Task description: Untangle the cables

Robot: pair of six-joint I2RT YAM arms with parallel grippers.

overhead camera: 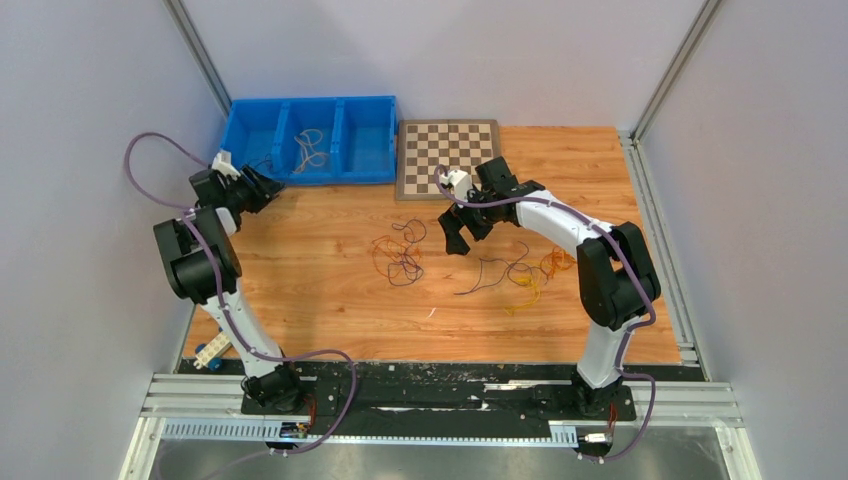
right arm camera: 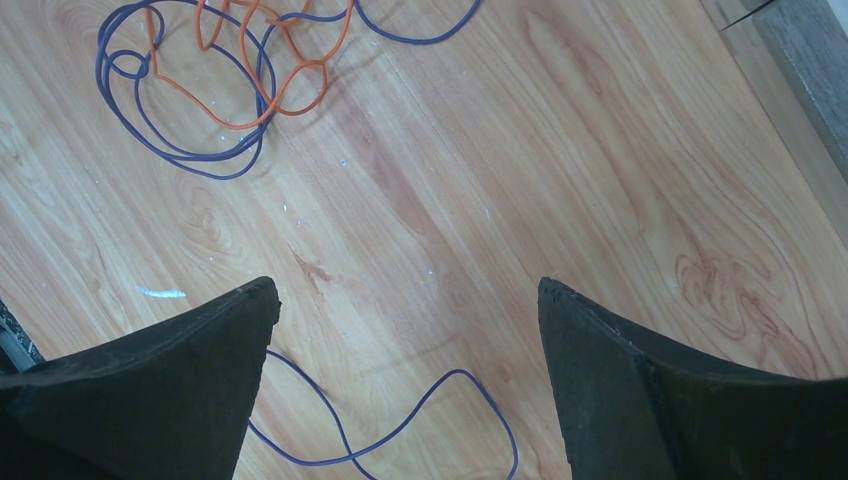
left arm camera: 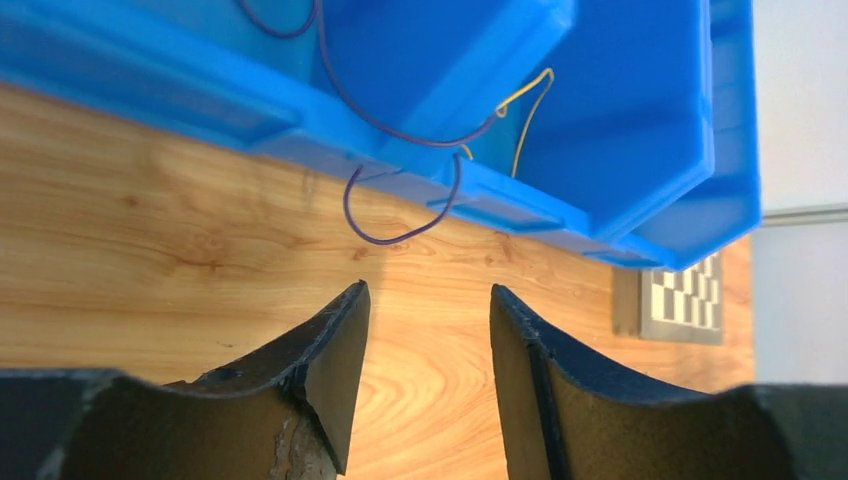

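Note:
A tangle of orange and dark purple cables (overhead camera: 400,250) lies mid-table; it also shows in the right wrist view (right arm camera: 215,85). A second bunch of purple, yellow and orange cables (overhead camera: 525,272) lies to its right. My right gripper (overhead camera: 455,238) hovers open and empty between the two bunches, above a loose purple cable (right arm camera: 400,425). My left gripper (overhead camera: 272,185) is open and empty at the front wall of the blue bin (overhead camera: 310,140). A purple cable (left arm camera: 400,185) hangs over that wall (left arm camera: 300,130), with a yellow cable (left arm camera: 525,115) inside. A whitish cable (overhead camera: 310,150) lies in the middle compartment.
A chessboard (overhead camera: 447,158) lies at the back, right of the bin, and shows small in the left wrist view (left arm camera: 685,298). A small white and blue object (overhead camera: 210,350) sits at the table's front left edge. Grey walls close in both sides.

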